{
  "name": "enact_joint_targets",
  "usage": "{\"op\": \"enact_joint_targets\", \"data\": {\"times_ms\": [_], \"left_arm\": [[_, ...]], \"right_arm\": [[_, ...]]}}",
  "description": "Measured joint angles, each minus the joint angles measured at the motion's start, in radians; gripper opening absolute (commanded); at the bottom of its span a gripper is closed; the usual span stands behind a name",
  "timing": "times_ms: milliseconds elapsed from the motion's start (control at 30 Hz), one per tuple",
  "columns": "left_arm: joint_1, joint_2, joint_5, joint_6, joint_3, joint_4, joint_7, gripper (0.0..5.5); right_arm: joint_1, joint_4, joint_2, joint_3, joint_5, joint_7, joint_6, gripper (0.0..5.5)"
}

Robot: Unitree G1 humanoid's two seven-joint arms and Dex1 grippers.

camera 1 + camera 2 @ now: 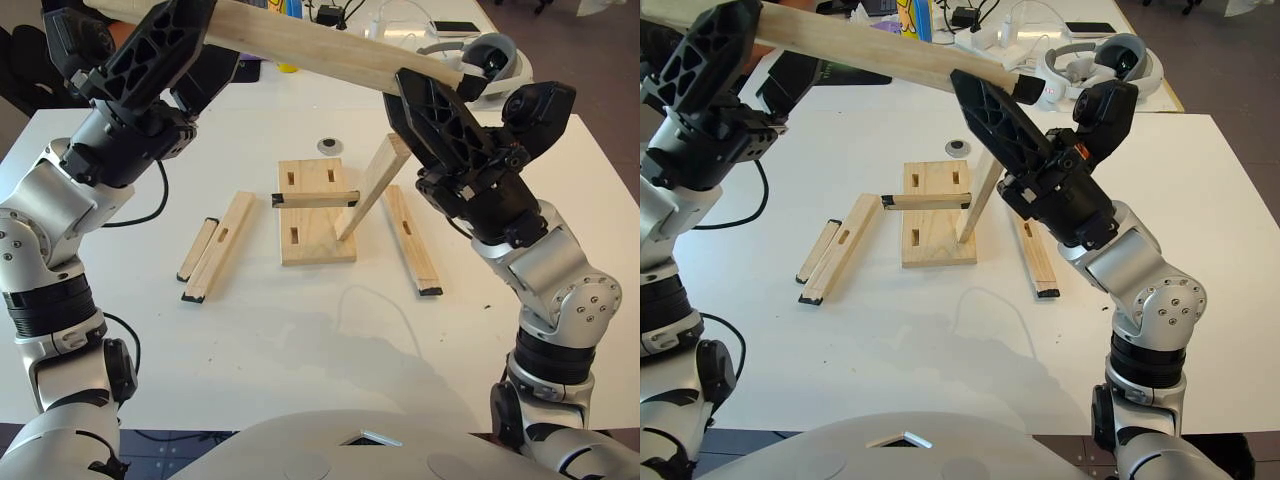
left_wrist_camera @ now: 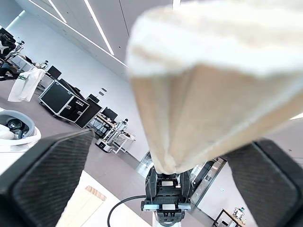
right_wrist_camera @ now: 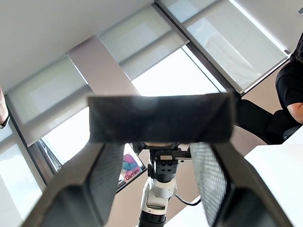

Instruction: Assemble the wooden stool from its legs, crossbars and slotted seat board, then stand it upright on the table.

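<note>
My left gripper (image 1: 185, 45) is raised at the back left and shut on one end of a long wooden leg (image 1: 320, 45), which slants across above the table. In the left wrist view this leg (image 2: 203, 94) sits between the dark pads. My right gripper (image 1: 415, 88) points up under the leg's other end with its fingers (image 3: 106, 179) spread apart, and the leg lies across their tips as a dark bar (image 3: 161, 118). Below, the slotted seat board (image 1: 316, 235) lies flat. A leg (image 1: 372, 188) stands tilted in it, with a crossbar (image 1: 315, 199) sticking out sideways.
One loose leg (image 1: 412, 238) lies right of the board. Another leg (image 1: 220, 245) and a short crossbar (image 1: 198, 248) lie to its left. A small round disc (image 1: 331, 146) sits behind the board. A headset (image 1: 485, 55) and cables crowd the table's far edge.
</note>
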Motion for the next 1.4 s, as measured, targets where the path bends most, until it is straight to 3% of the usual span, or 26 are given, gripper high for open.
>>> {"op": "enact_joint_targets", "data": {"times_ms": [433, 1100, 1200, 1400], "left_arm": [[0.0, 0.003, 0.004, 0.011, -0.002, 0.0, -0.027, 2.09], [0.011, -0.005, 0.026, 0.01, 0.003, 0.017, -0.023, 2.05], [0.019, -0.01, 0.038, 0.008, 0.004, 0.01, -0.015, 2.05], [0.027, -0.012, 0.064, -0.036, 0.03, 0.001, 0.003, 2.05]], "right_arm": [[0.024, 0.0, -0.023, 0.006, 0.0, 0.002, -0.007, 2.07], [0.088, -0.004, -0.12, 0.1, -0.161, 0.175, 0.061, 2.07], [0.101, -0.008, -0.136, 0.122, -0.21, 0.199, 0.08, 2.67], [0.131, -0.002, -0.217, 0.132, -0.394, 0.258, 0.114, 2.82]]}}
